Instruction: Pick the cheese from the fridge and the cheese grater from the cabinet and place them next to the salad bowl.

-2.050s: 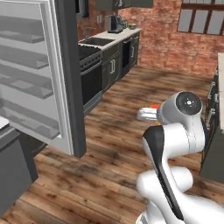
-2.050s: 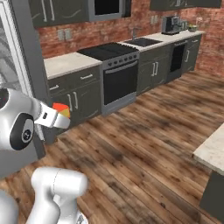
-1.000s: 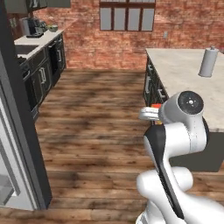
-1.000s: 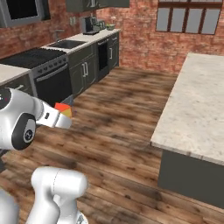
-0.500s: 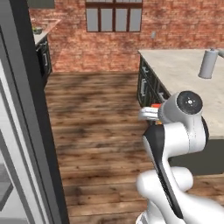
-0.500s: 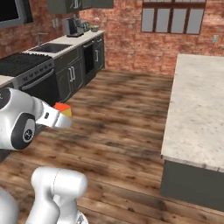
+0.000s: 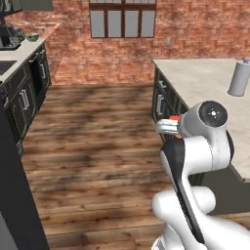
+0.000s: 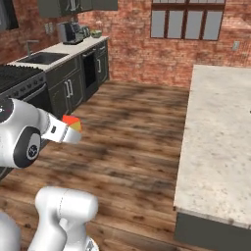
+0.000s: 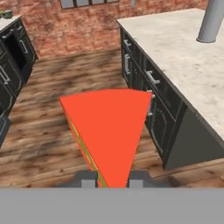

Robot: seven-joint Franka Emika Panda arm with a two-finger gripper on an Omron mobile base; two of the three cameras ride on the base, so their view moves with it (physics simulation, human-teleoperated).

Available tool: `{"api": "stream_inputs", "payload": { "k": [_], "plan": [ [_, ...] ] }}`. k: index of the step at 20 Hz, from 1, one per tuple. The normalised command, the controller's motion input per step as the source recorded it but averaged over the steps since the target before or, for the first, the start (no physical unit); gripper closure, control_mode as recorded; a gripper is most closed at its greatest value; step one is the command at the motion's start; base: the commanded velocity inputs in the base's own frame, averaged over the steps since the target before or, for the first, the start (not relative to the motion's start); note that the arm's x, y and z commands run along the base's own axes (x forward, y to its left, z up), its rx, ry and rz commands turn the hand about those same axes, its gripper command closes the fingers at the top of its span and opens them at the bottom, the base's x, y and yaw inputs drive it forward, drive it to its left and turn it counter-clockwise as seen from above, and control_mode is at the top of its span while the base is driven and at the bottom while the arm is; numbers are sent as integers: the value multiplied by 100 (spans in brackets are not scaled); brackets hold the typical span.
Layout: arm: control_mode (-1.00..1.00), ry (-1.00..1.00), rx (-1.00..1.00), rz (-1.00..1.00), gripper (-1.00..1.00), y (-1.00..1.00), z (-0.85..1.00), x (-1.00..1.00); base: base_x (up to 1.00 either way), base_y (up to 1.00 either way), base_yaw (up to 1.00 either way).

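My gripper (image 9: 112, 179) is shut on the cheese (image 9: 109, 131), an orange-yellow wedge that turns its red face to the hand view. The cheese (image 7: 174, 118) pokes out just past the white wrist, held in the air above the wood floor, and its tip (image 8: 72, 122) also shows beside the gripper (image 8: 68, 133). A dark edge of the fridge (image 7: 12, 195) stands at the far left. A small green-filled bowl, seemingly the salad bowl (image 8: 96, 33), sits far off on the back counter beside a coffee machine (image 8: 71, 33). Dark upper cabinets (image 8: 68, 5) hang above that counter. The cheese grater is out of view.
A pale stone island (image 7: 205, 83) with dark drawers runs along the right, close to the arm, and carries a grey cylinder (image 7: 239, 78). The left wall holds a counter with a sink (image 8: 41, 58) and a stove (image 8: 10, 78). Wood floor (image 7: 97, 146) lies open between them.
The base has turned, so the whole scene swung: the fridge slid off to the left and the island came in on the right. The cheese stays in the shut gripper.
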Motion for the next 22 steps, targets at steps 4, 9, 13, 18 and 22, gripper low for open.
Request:
{"api": "stream_inputs", "payload": {
  "k": [4, 9, 13, 18, 22],
  "plan": [
    [100, 0, 0, 0, 100, 0, 0, 0, 81, 0, -1],
    [100, 0, 0, 0, 100, 0, 0, 0, 91, 0, -1],
    [100, 0, 0, 0, 100, 0, 0, 0, 100, 0, 0],
    [100, 0, 0, 0, 100, 0, 0, 0, 100, 0, 0],
    [100, 0, 0, 0, 100, 0, 0, 0, 97, 1, 0]
  ]
}}
